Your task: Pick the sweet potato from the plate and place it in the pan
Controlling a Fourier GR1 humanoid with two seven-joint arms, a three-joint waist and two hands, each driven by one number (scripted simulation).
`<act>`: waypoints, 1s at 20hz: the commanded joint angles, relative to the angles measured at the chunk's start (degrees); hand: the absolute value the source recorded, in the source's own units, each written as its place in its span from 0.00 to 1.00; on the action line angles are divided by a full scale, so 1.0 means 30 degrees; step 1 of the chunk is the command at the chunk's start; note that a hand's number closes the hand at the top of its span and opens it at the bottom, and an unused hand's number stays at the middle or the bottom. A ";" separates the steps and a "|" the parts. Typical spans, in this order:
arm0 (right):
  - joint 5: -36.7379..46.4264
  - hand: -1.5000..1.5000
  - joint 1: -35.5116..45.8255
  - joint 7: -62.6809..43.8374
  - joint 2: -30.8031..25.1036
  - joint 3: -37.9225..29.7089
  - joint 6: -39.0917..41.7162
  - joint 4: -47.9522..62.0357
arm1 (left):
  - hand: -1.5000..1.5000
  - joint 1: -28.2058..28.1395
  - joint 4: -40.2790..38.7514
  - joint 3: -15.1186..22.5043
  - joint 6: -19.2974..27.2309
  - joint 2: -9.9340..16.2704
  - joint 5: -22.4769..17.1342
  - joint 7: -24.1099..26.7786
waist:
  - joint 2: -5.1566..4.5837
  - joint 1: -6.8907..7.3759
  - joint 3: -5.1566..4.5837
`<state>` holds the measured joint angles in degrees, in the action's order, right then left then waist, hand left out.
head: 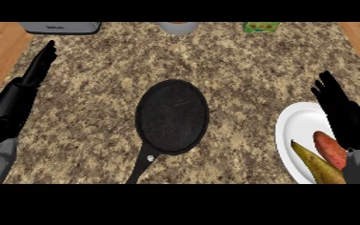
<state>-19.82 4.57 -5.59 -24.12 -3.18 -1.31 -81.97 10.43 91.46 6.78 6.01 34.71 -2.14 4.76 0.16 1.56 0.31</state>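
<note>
Firstly, at the far left the left hand [36,71] rests near the edge of the speckled brown stone bench [246,66], its fingers [48,50] straight and released, holding nothing. Behind it, at the far edge, stands a grey metal box-shaped appliance [60,27], then a grey round container [178,27], then a small green packet [262,26]. In the middle lies the round black pan [172,116], its handle toward the near edge. At the right is the white round plate [295,128] with the reddish-orange sweet potato [329,148] and, just beside it, a long yellow-brown fruit [315,163]. The right hand [339,109] is over the plate's right side, fingers straight, grasping nothing.
</note>
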 commanded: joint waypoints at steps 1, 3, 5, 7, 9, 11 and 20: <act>-0.0662 0.00 0.0912 0.0266 -0.0066 -0.0501 0.1565 0.0517 | 0.50 -0.1116 0.0892 -0.0498 0.0097 -0.0410 0.0125 -0.1785 | -0.0034 -0.0382 -0.0096; -0.3101 0.00 0.2131 0.0035 -0.2010 -0.1936 0.4572 0.1084 | 0.50 -0.2217 -0.0373 0.0232 0.1097 -0.1443 0.0339 -0.1352 | -0.0066 -0.0220 -0.0087; -0.4161 0.00 0.2614 0.0347 -0.2019 -0.1994 0.6027 0.0924 | 0.50 -0.2939 -0.1337 0.0338 0.1308 -0.2051 -0.0056 -0.2329 | -0.0097 -0.0222 -0.0081; 0.2797 0.00 0.2136 0.1292 -0.6921 -0.0105 0.5912 -0.0385 | 0.50 -0.3087 -0.1439 0.0547 0.0831 -0.1989 -0.0457 -0.2763 | -0.0205 0.0101 -0.0399; -0.0579 0.00 -0.0058 0.0169 -0.4731 -0.4146 0.2363 0.3361 | 0.50 -0.3904 -0.1172 0.0732 0.1473 -0.2824 -0.0585 -0.3345 | -0.0074 -0.0850 -0.0082; -0.1616 0.00 -0.1201 0.0554 -0.6160 -0.4972 0.5127 0.4489 | 0.50 -0.4579 -0.0680 0.0864 0.1608 -0.3134 -0.0652 -0.3567 | -0.0035 -0.0707 -0.0072; 0.3536 0.00 -0.1120 0.4721 -1.1677 -0.3100 1.0664 0.5765 | 0.50 -0.3880 -0.1707 0.0923 0.1391 -0.3590 -0.0105 -0.2955 | -0.0139 -0.0363 -0.0095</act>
<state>-13.16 -0.33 5.26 -53.44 -13.63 24.95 -66.96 -2.31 88.65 9.76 10.58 24.68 -2.88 -5.26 -0.11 0.26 0.07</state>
